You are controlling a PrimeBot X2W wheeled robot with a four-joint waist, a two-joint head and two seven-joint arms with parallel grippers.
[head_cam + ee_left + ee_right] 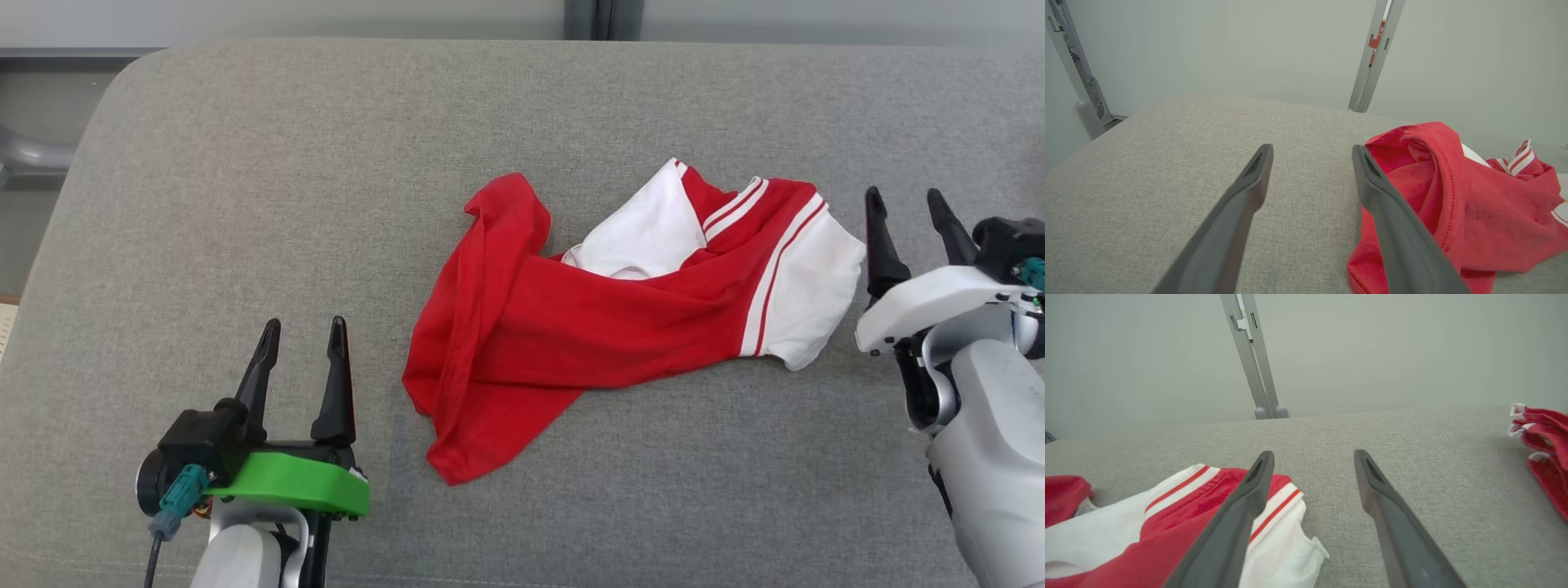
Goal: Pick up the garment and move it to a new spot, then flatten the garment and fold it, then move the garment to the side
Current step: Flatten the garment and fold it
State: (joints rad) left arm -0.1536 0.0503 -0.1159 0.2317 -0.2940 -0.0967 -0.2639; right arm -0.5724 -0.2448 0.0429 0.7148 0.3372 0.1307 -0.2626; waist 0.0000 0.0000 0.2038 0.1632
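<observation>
The garment (571, 327) lies in a loose heap near the middle of the grey upholstered surface (286, 204). Its red body is bunched toward my left and its white striped sleeve (808, 286) points toward my right; it is neither flat nor folded. Left jaws: apart, nothing between them, low over bare upholstery near the red hem, on its left. I judge that this position lets the left arm reach the near red edge without crossing the cloth. Right jaws: apart, nothing between them, standing just beside the white sleeve at the heap's right end. In the right wrist view one finger (1233, 531) overlaps the striped cuff; from that angle I cannot tell whether it touches the fabric or hangs above it. With one arm at each end of the heap, the layout suits a two-point spread, where each side takes an outer edge and draws outward to flatten. Caution: the red body is twisted over itself and the fabric looks thin and limp, so a pinch in the bulk may gather several layers; select a single hem edge. A second red-and-white cloth (1543, 449) lies well apart at the right of the right wrist view, and I treat it as outside this step. Stage, as I judge it: flattening not yet begun.
</observation>
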